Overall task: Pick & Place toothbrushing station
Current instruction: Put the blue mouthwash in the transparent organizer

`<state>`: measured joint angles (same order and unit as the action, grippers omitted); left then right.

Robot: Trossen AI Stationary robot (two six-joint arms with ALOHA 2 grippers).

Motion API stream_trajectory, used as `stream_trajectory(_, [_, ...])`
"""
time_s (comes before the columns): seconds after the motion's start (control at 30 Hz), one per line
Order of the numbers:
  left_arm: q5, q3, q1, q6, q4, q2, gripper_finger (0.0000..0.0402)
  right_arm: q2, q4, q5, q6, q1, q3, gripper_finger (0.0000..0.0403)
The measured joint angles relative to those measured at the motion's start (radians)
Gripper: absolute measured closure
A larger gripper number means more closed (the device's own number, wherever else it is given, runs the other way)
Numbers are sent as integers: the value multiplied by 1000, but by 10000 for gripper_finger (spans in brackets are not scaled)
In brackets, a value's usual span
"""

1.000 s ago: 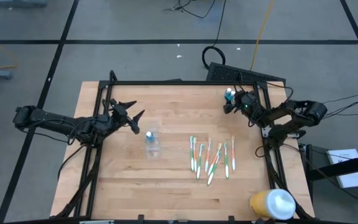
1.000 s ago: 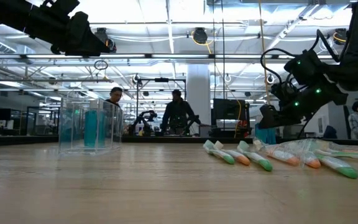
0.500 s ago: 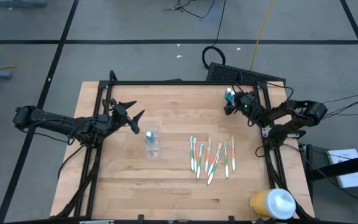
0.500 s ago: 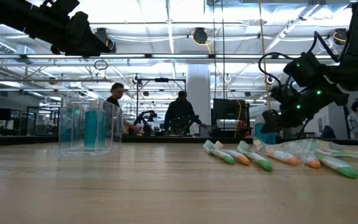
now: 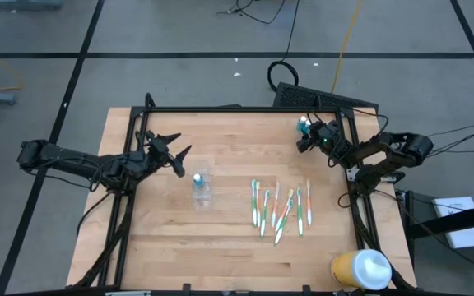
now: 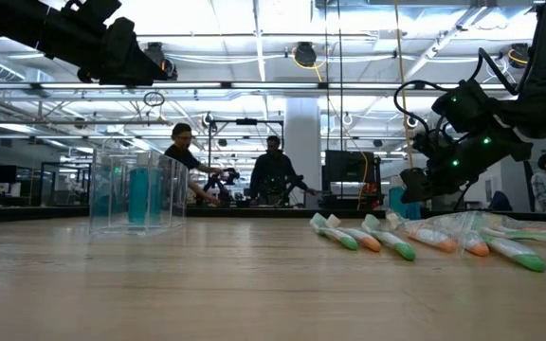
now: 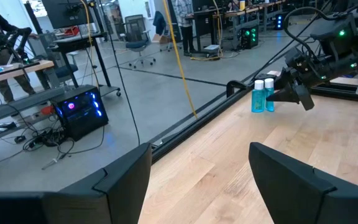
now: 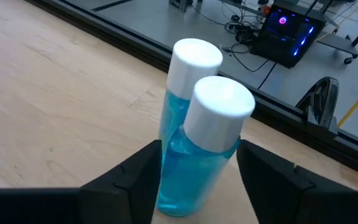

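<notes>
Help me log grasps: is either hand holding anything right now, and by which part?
Nothing is firmly held. The right hand straddles the lower body of the nearer blue tube, with gaps on both sides. The left hand is open and empty near the clear box.

Wood table [image 5: 220,156] matt; tubes [image 8: 197,149] glossy plastic.

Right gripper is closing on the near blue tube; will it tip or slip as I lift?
Probably tippy: the near tube is tall and narrow, upright against the second tube, which a nudge may topple. Its smooth, rounded body looks slippery between the right gripper fingers. It looks small, so likely light.
</notes>
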<state>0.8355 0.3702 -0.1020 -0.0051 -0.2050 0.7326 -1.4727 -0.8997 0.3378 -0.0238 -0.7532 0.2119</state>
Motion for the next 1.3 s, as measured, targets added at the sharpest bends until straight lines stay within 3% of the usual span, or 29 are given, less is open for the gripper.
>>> stream_trajectory(0.37, [0, 0, 0, 0, 0, 0, 123, 0, -2, 0, 0, 0, 0, 255])
stream_trajectory(0.8, [-1, 0, 0, 0, 0, 0, 123, 0, -1, -2, 25, 21, 0, 258])
stream_trajectory(1.07, [-59, 0, 0, -4, 0, 0, 123, 0, -1, -8, 65, 69, 0, 260])
stream_trajectory(1.3, [-59, 0, 0, -4, 0, 0, 123, 1, -2, -70, 126, 118, 0, 259])
